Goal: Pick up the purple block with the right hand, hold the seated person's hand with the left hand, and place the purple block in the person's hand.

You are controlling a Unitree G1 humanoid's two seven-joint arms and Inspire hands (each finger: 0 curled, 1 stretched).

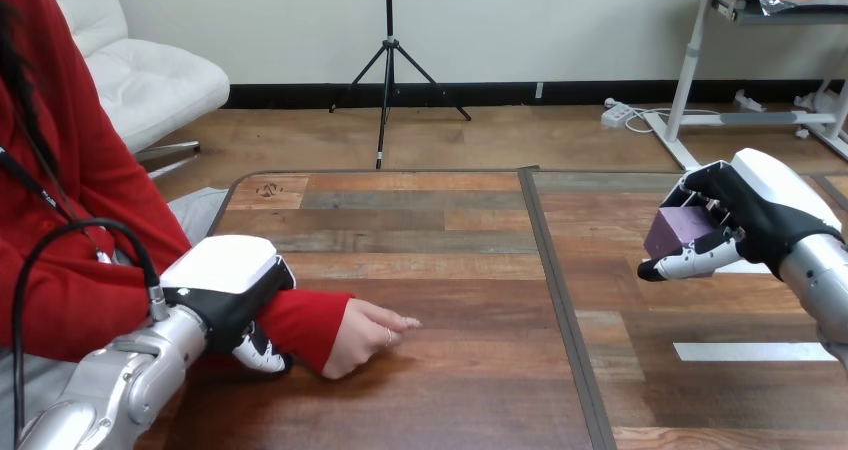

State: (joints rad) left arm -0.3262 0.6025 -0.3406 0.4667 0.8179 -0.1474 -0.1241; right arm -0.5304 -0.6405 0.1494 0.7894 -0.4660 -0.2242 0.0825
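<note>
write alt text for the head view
The robot's right hand holds a purple block over the table's right side. At the left, its left hand is curled round the person's wrist, which is in a red sleeve. The person's hand rests loosely closed on the wood.

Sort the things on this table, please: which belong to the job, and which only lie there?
Belonging to the job:
purple block, held in the right hand
the person's hand, resting on the table
left hand, curled round the person's wrist

Only lying there:
white strip on the table's right part
</note>
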